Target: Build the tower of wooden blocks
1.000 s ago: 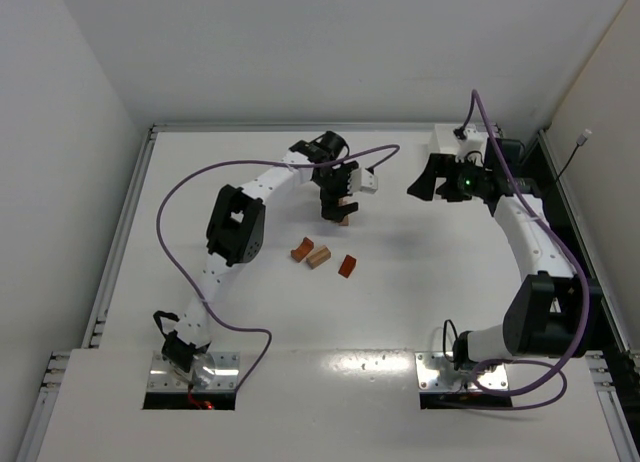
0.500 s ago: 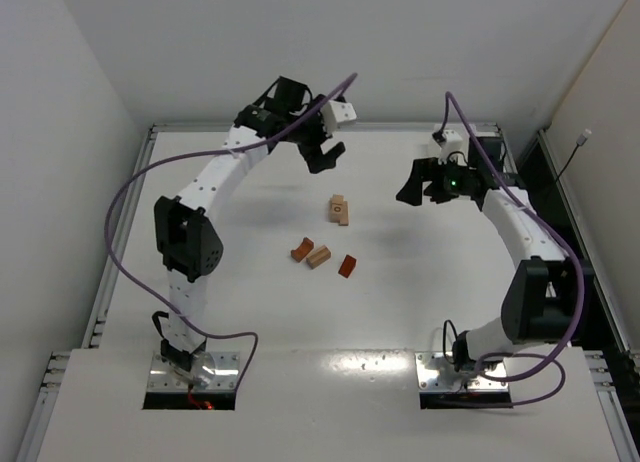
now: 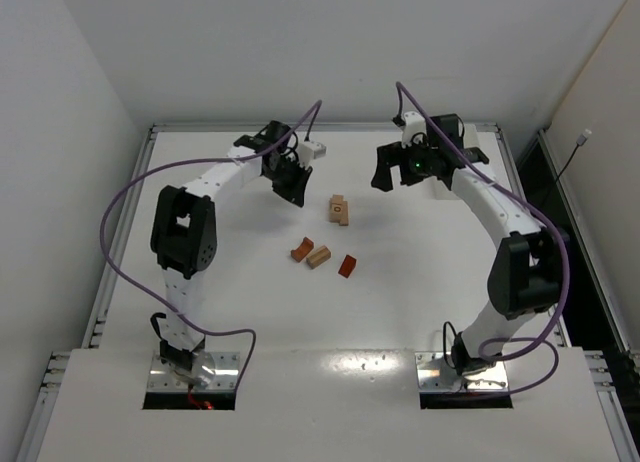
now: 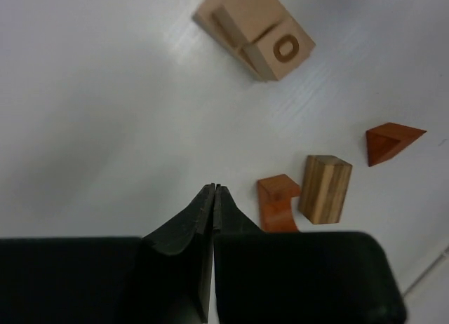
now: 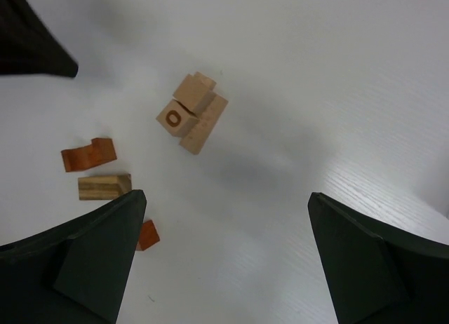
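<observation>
A small tower (image 3: 339,210) of light tan wood blocks stands mid-table; its upper block bears a ring mark (image 4: 284,49). It also shows in the right wrist view as the tower (image 5: 193,112). In front of it lie three loose wood blocks: a reddish arch (image 3: 302,249) (image 4: 277,201), a striped tan cuboid (image 3: 319,256) (image 4: 325,189) and a reddish wedge (image 3: 347,266) (image 4: 393,142). My left gripper (image 3: 293,187) (image 4: 215,189) hovers left of the tower, shut and empty. My right gripper (image 3: 386,177) (image 5: 224,196) hangs to the tower's right, open and empty.
The white table ends at a raised metal rim (image 3: 150,132) along the back and sides. Purple cables (image 3: 130,197) loop off both arms. The left gripper's dark tip (image 5: 31,36) shows in the corner of the right wrist view.
The left gripper let go of the tower, lifted, then came down left of it and shut. The right arm swung left toward the tower, still open.
</observation>
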Robot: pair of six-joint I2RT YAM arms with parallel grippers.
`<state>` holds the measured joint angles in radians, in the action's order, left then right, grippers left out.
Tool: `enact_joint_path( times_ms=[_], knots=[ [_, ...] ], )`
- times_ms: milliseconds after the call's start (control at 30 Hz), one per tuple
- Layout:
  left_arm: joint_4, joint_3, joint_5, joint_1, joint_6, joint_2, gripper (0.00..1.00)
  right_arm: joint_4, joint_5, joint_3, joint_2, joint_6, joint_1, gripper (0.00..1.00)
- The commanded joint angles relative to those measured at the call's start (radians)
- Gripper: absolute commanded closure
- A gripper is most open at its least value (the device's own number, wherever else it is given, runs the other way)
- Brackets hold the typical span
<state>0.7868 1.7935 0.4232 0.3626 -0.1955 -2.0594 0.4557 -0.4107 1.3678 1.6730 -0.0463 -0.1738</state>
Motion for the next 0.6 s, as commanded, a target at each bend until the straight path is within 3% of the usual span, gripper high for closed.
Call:
enact_joint_path(
  times_ms=[0, 133, 300, 400, 433, 567],
  knots=[
    [-0.02, -0.039, 0.006, 0.019, 0.152, 0.026, 1.0, -0.011, 0.101, 0.011, 0.002, -0.047, 0.008, 0.02],
    [-0.035, -0.048, 0.028, -0.002, 0.226, 0.007, 1.0, -0.002, 0.049, -0.012, -0.032, -0.009, -0.006, 0.06],
    [-0.158, -0.138, 0.014, -0.071, 0.411, 0.065, 1.0, 0.09, -0.036, -0.048, -0.096, 0.242, -0.13, 0.08],
    [-0.172, -0.175, -0.015, -0.071, 0.424, 0.097, 1.0, 0.187, -0.013, -0.059, -0.114, 0.402, -0.196, 0.15],
    [-0.172, -0.184, -0.026, -0.071, 0.424, 0.122, 1.0, 0.213, 0.015, -0.059, -0.114, 0.484, -0.228, 0.21],
    [-0.184, -0.284, -0.061, -0.08, 0.403, 0.221, 1.0, 0.268, 0.015, -0.088, -0.096, 0.605, -0.269, 0.22]
  ],
)
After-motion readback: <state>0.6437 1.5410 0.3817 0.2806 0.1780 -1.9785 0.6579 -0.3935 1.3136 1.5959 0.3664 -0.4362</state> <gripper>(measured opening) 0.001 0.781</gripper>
